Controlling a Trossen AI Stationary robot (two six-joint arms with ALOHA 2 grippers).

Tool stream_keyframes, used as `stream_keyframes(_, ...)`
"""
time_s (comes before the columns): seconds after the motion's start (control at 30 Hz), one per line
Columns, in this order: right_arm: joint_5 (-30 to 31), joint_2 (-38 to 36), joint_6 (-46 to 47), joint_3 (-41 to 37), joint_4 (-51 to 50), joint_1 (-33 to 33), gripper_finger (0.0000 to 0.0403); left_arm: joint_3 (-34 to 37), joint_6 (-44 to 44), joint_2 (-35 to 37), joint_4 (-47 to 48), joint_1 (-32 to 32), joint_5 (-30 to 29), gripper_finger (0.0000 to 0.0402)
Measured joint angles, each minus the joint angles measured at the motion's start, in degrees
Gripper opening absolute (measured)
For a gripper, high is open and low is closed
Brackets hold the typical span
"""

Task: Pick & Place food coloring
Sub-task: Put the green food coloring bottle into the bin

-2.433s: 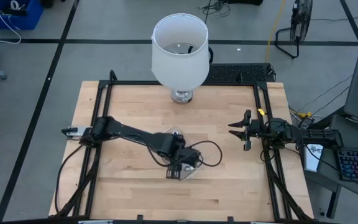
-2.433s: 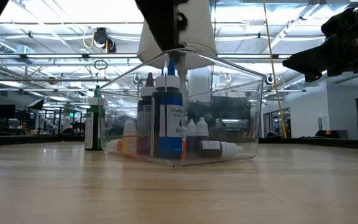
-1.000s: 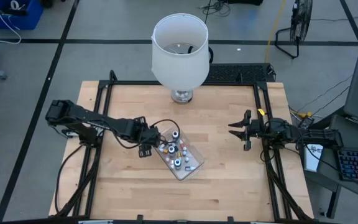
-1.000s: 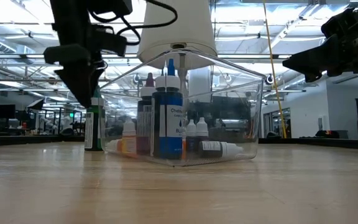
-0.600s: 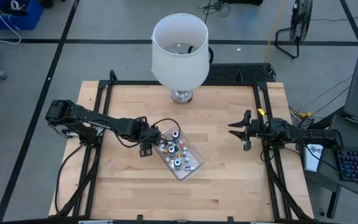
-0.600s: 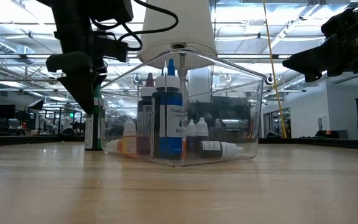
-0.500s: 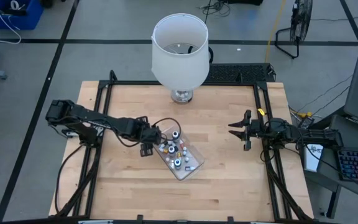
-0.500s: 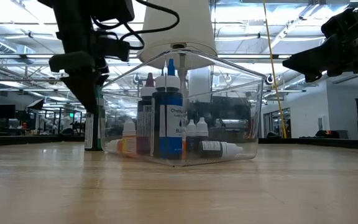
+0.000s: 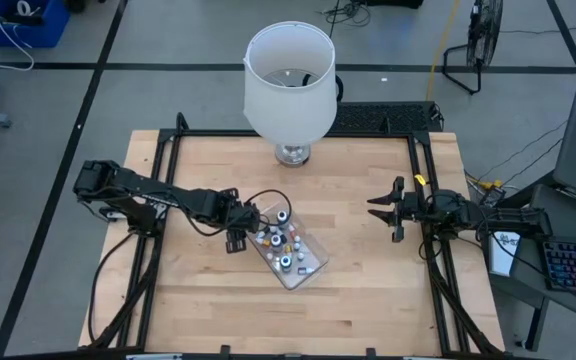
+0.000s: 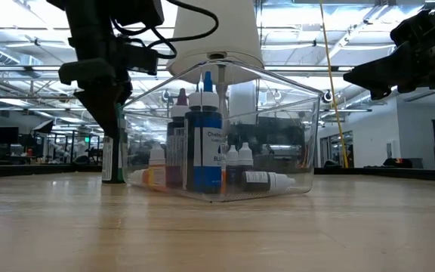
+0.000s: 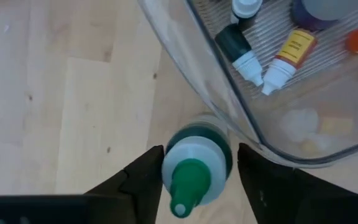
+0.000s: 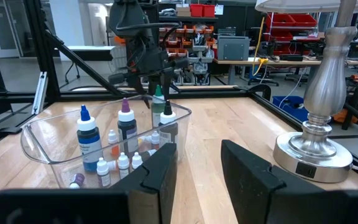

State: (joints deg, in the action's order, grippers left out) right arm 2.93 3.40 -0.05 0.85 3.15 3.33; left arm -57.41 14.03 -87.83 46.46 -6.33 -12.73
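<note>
Left wrist view: left hand (image 11: 194, 177) is straddling the green-capped bottle (image 11: 194, 171) standing just outside the clear tray (image 11: 229, 115), fingers (image 11: 143, 180) spread, apparently not yet clamped; right hand (image 9: 390, 210) is waiting open over the counter (image 9: 368, 290).

small dropper bottles (image 9: 280, 246) crowd a clear tray; one green-capped bottle (image 11: 196, 167) stands outside.

Lamp: white shade (image 9: 289, 80) on a silver base (image 12: 314, 147), at the table's far edge.
Tray: clear plastic (image 9: 309, 272), mid-table.
Table: light wood (image 9: 368, 290).
</note>
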Motion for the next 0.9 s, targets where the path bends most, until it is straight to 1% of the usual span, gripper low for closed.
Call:
stream_keyframes(0.17,0.0,0.0,0.0,0.0,0.01,0.01,0.0114,0.0,1.29,0.0,0.25,-0.02,-0.84,0.0167)
stream_keyframes(0.23,-0.01,0.0,0.0,0.01,-0.01,0.02,0.0114,-0.15,3.48,0.02,1.71,-0.03,-1.84,0.0148)
stream_keyframes(0.27,0.01,0.0,0.0,-0.01,-0.02,0.02,0.0114,-0.43,5.26,0.0,3.6,-0.06,-3.14,0.0142)
stream_keyframes(0.37,0.0,0.0,0.0,0.01,0.0,0.0,0.0114,-2.54,11.11,-0.11,13.1,0.04,-6.53,0.0142)
stream_keyframes(0.47,0.01,0.0,0.0,-0.01,0.01,0.02,0.0114,-5.75,15.14,-0.09,20.23,-0.4,-8.08,0.0142)
stream_keyframes(0.6,-0.02,0.0,0.0,0.02,0.01,0.02,0.0114,-12.65,16.43,-0.09,25.36,-2.13,-9.15,0.0142)
stream_keyframes(0.7,-0.01,0.0,0.0,0.0,0.01,0.01,0.0114,-19.54,17.11,-0.09,27.42,-3.53,-12.55,0.0142)
stream_keyframes(0.8,0.01,0.0,0.0,-0.01,-0.01,0.0,0.0114,-27.14,16.08,-0.07,26.81,-4.84,-14.86,0.0142)
stream_keyframes(0.9,-0.01,0.0,0.0,0.02,0.01,0.0,0.0114,-33.77,10.47,-0.15,21.47,-6.05,-15.37,0.0142)
